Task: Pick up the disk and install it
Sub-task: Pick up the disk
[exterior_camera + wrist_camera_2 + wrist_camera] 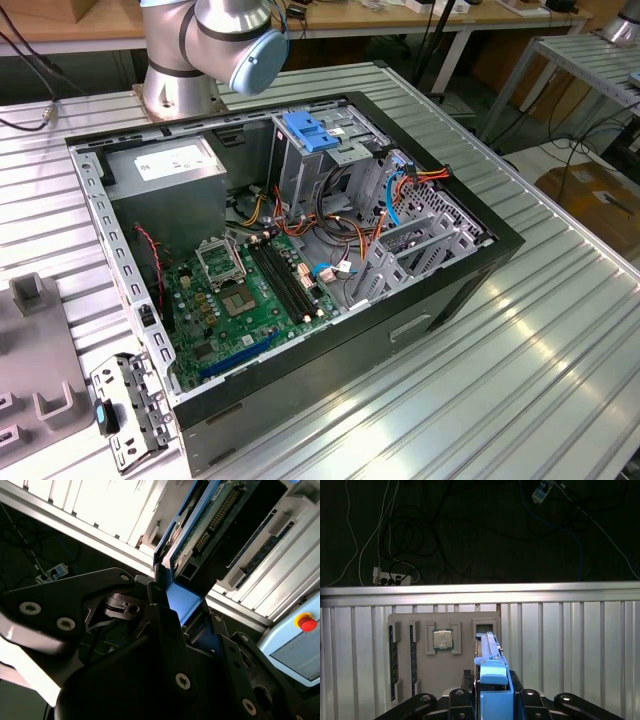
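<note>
Disk lifted, not yet installed.
Gripper [493,705] is closed narrow on the blue carrier edge of the disk [489,650], held edge-on over the ribbed table [570,645], with the grey parts tray [445,625] beyond. Judged: install calls for squaring the disk to a bay in the open case [300,400], centre of the exterior view.

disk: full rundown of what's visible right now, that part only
The disk is a flat drive in a blue plastic carrier. The second wrist view shows its green circuit-board face, a row of connector pins and a dark body. The gripper is shut on the carrier's blue end. In the first wrist view the disk stands edge-on, running away from the gripper, in front of the grey parts tray; whether its far end touches that tray cannot be told.
</note>
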`<state>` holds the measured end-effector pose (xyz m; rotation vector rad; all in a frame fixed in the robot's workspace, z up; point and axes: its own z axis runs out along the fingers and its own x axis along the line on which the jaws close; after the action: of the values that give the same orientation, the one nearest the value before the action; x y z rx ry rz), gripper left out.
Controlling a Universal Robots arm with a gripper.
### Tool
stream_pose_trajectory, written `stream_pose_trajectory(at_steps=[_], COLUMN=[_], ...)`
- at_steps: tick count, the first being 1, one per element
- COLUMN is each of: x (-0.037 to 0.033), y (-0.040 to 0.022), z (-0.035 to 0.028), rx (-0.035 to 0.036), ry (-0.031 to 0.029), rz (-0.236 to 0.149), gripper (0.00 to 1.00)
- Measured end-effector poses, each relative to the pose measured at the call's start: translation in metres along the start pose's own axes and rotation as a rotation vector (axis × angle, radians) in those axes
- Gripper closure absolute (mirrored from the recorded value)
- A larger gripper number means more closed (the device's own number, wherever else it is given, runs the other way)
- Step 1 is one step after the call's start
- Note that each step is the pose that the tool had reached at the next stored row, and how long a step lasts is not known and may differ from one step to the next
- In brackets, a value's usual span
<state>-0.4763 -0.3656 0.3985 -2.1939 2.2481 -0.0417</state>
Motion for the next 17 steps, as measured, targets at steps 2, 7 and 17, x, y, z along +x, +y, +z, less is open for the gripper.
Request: stream_pose_trajectory(at_steps=[2,7,17], x=[0.0,0.0001,0.0003], y=[0.0,-0.0001,-0.0003], z=[-0.0014,-0.0045,-0.0134], rx=[0.0,0.0,0.0001], ry=[0.0,0.0,-0.0001], rz=[0.0,0.0,0.0], gripper=[0.63,0.63,0.63])
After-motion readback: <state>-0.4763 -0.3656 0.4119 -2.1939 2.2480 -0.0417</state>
